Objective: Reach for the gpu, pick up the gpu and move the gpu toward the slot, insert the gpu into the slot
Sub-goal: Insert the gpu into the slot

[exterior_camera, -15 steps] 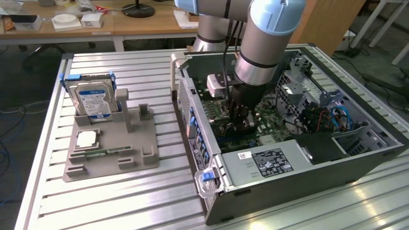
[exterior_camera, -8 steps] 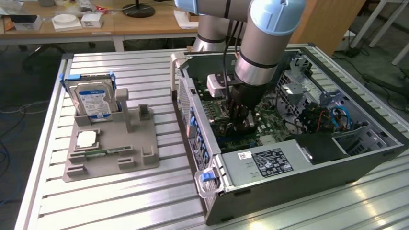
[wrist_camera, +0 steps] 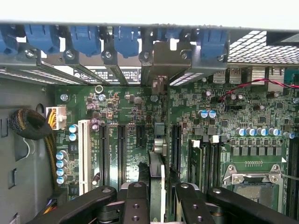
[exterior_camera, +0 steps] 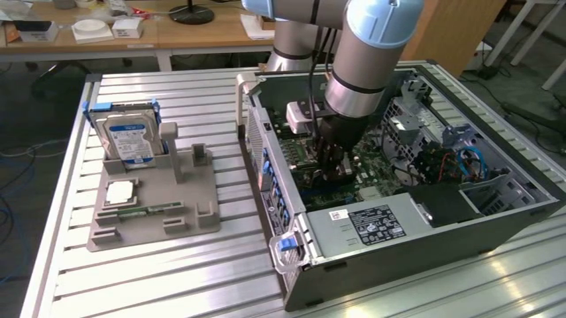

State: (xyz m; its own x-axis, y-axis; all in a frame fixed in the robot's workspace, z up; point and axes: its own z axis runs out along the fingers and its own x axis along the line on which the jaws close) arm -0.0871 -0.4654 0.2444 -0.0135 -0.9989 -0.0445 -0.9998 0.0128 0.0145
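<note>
Gripper (wrist_camera: 156,198): black fingers are clamping the thin black-and-green gpu card (wrist_camera: 156,179) edge-on at lower centre.
Slot: long narrow connector (wrist_camera: 158,140) is lying directly beneath the card.
Progress: pickup and transfer are looking done; full seating is appearing unfinished.

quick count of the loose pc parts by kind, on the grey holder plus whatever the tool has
hard drive: 1
processor: 1
memory stick: 1
gpu, gripped in the tool: 1
total: 4
</note>
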